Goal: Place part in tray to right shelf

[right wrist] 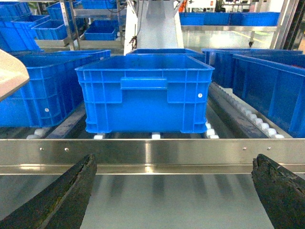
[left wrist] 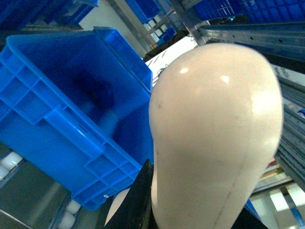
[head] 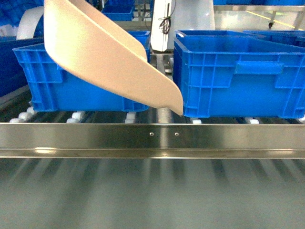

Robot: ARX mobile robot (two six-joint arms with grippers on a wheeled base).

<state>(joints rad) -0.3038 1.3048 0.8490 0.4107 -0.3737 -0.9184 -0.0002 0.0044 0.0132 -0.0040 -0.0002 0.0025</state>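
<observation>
Nearest, the right gripper (right wrist: 174,191) is held with its dark fingers (right wrist: 52,198) spread wide and empty, low before the steel rail of the right shelf (head: 95,136). Above the rail the part (head: 105,52) is lifted and tilted, its tip lowered toward the gap between the crates — probably so that it can go into a crate. The part is seen from below at the left wrist; the left gripper is clenched on it. Behind, the left crate (head: 71,88) and the right crate (head: 238,78) are standing on white rollers (head: 76,116). The part itself is visible — it is the beige thing in the left gripper.
</observation>
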